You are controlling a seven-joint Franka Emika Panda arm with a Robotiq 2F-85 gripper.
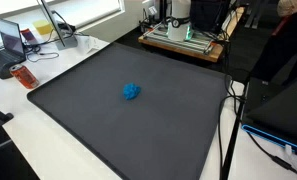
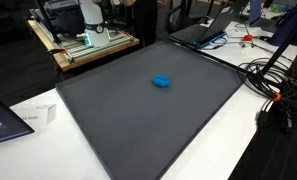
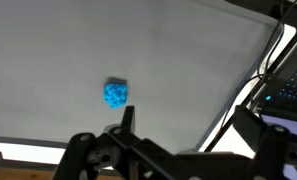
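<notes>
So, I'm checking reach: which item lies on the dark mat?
Only the small blue lump, in the middle of the mat; the laptops and cables sit off it.

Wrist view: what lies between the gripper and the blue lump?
Nothing. In the wrist view only bare mat separates the open gripper from the blue lump.

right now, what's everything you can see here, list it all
blue lump: one, blue, near the middle of the mat
mat: one, dark grey, spread over the table
table: one, white, under the mat
laptops: at least two, dark, open, past the mat's corner
cables: a bundle, black, beside the mat
wooden board: one, light brown, behind the mat
robot base: one, white, on the wooden board
gripper: one, black, open, empty, apart from the blue lump
</notes>
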